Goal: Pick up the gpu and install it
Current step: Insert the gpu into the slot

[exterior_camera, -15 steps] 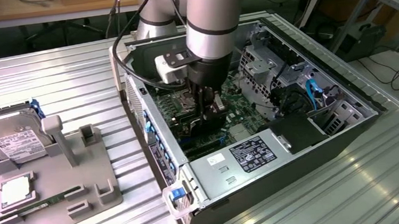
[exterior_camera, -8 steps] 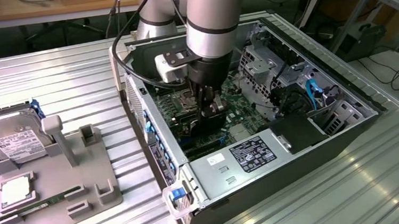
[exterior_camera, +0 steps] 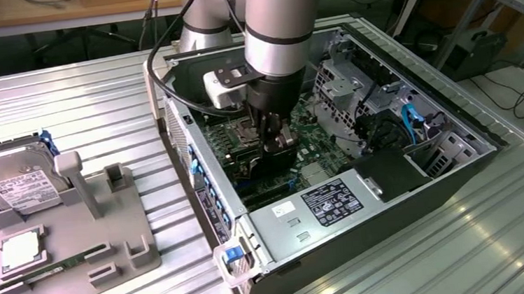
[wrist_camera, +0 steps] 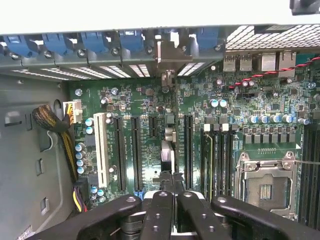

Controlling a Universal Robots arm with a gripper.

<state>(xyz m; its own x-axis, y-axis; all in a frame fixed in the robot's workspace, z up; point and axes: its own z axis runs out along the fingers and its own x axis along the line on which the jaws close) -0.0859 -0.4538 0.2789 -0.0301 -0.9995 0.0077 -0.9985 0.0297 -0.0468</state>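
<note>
Wrist view: hand (wrist_camera: 170,200) clamped on the gpu (wrist_camera: 168,155), edge-on above the motherboard (wrist_camera: 240,100).

The gpu (wrist_camera: 169,150) stands on edge over the motherboard's expansion slots, seen as a thin card, its silver bracket (wrist_camera: 166,55) against the case's far rear wall.
</note>
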